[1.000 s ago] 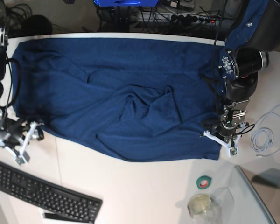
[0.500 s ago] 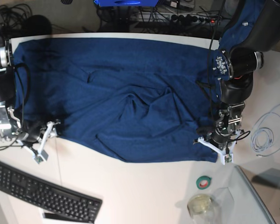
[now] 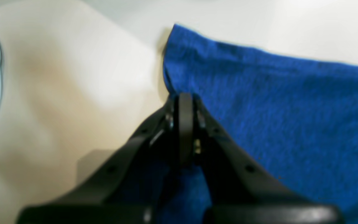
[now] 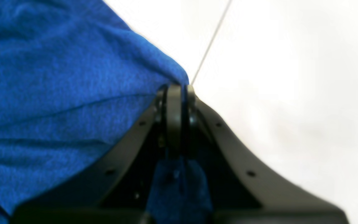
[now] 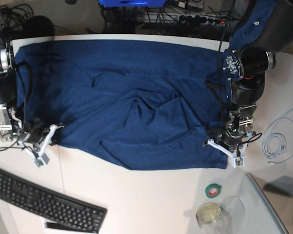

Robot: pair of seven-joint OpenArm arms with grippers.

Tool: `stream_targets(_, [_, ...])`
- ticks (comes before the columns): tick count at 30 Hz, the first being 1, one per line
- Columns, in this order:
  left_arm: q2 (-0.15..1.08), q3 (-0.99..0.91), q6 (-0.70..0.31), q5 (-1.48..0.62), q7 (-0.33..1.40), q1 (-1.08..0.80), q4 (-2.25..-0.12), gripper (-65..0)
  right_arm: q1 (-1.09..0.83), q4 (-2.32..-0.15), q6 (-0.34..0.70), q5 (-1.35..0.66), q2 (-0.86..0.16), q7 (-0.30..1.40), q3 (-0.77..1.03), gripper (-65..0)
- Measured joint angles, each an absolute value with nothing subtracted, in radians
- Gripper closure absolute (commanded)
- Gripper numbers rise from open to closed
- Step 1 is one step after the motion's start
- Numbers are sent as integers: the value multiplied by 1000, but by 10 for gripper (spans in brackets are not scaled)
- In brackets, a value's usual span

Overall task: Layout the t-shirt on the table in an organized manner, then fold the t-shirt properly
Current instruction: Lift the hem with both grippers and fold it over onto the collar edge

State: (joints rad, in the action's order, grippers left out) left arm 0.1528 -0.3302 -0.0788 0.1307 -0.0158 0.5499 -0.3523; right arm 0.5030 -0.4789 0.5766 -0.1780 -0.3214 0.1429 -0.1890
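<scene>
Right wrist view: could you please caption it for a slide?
Right gripper, jaws shut on a corner of the blue t-shirt on the white table.

Keyboard (image 5: pixel 49 202), tape roll (image 5: pixel 213 190) and coiled cable (image 5: pixel 278 139) around bare table (image 5: pixel 151 200) front.

T-shirt (image 5: pixel 127 97): dark navy in the base view, brighter blue up close (image 3: pixel 278 102) (image 4: pixel 42 87); plain soft knit, no print. Spread wide across the table (image 5: pixel 151 200), covering most of its far half, far hem running along the table's far edge. Not flat: a cluster of folds and ridges at mid-cloth, a smaller pucker toward upper left, a raised crease near the lower edge. Near edge slants, dipping lowest about the middle. Both lower corners pinched in the grippers down at the surface. Table: smooth white top, curved far edge, thin dark seam (image 4: pixel 211 43) running out from beneath one cloth corner.
</scene>
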Motion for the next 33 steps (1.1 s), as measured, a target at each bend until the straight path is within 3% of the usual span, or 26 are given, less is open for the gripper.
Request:
stream_targets(4, [150, -335, -79, 126, -13, 526, -386, 0, 462, -548, 577, -179, -327, 142, -189, -6])
stream_targets(11, [133, -340, -77, 126, 83, 395, -664, 0, 357, -731, 577, -180, -350, 169, -187, -6])
stream_targets(23, [100, -331, -86, 124, 120, 221, -966, 0, 169, -1115, 578, -184, -357, 335, 10, -6])
stream_targets(29, [82, -328, -87, 122, 199, 125, -1132, 0, 120, -1169, 577, -180, -361, 408, 20, -6])
stream_targets(33, [91, -330, -84, 15, 245, 43, -1272, 0, 96, -1174, 577, -180, -360, 408, 20, -6])
